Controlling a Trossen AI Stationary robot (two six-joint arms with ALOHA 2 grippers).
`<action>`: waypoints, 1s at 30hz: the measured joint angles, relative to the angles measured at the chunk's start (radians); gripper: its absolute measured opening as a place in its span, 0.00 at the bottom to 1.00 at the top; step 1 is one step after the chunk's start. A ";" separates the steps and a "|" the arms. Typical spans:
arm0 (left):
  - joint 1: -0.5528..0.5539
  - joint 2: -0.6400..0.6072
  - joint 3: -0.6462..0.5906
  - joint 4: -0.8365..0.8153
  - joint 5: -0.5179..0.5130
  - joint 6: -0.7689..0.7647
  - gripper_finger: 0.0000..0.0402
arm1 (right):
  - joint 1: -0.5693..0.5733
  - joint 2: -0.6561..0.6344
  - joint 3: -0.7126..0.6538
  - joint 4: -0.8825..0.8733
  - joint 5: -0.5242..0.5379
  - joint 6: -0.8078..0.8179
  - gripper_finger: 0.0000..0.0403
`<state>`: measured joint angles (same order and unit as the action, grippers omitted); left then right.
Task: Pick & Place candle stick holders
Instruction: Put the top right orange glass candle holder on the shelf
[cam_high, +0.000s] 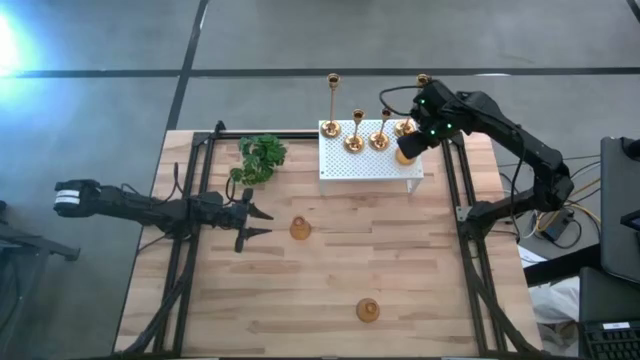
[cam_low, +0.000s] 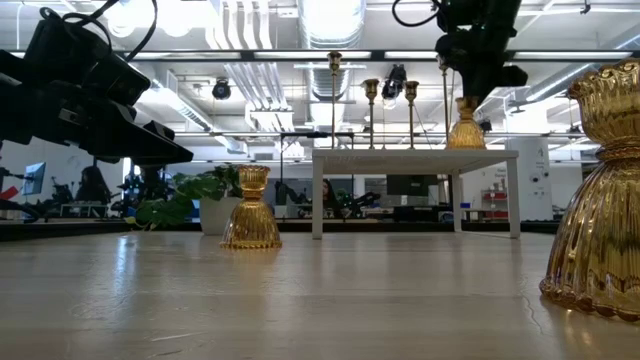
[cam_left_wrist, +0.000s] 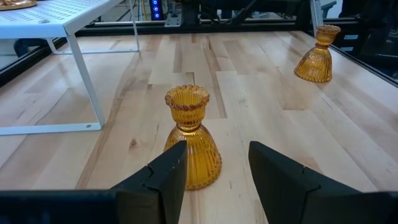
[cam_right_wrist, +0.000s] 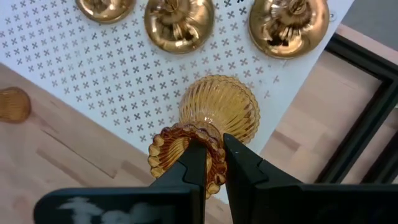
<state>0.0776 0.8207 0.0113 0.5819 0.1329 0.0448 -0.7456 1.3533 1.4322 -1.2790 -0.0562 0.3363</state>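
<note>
My right gripper (cam_high: 408, 143) is shut on a squat amber-gold candle stick holder (cam_right_wrist: 217, 112) over the near right corner of the white perforated stand (cam_high: 370, 165). Several thin-stemmed gold holders (cam_high: 356, 132) stand on the stand by their round bases (cam_right_wrist: 179, 22). My left gripper (cam_left_wrist: 214, 168) is open and level just above the table. Its fingers stand just short of a second squat holder (cam_left_wrist: 191, 140), which stands upright on its base and also shows in the high view (cam_high: 300, 228). A third squat holder (cam_high: 368, 310) stands near the table's near edge. My right gripper holds the squat holder by the scalloped rim of its top cup (cam_right_wrist: 214, 138). One finger (cam_right_wrist: 196, 165) is inside the cup and the other (cam_right_wrist: 244, 165) outside. The fingers come from above, pointing down. The holder is upright, its base (cam_low: 466, 138) at the stand's top; whether it rests there I cannot tell.
A green leafy plant (cam_high: 260, 158) stands at the far left of the table, beside the stand. Black frame rails (cam_high: 190, 240) run along the left and right sides. Open wood lies between the stand's legs (cam_left_wrist: 87, 87) and the near edge.
</note>
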 joint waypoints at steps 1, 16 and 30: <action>0.000 0.000 0.000 0.000 0.000 0.000 0.44 | 0.000 0.000 0.000 -0.001 -0.001 0.001 0.06; 0.000 0.000 0.000 0.000 0.000 0.000 0.44 | 0.000 0.039 -0.001 -0.021 -0.031 0.007 0.06; 0.000 0.000 0.000 0.000 0.000 0.000 0.44 | -0.006 0.047 -0.003 -0.027 -0.088 0.004 0.06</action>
<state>0.0772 0.8207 0.0116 0.5819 0.1326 0.0446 -0.7519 1.4007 1.4292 -1.3056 -0.1443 0.3406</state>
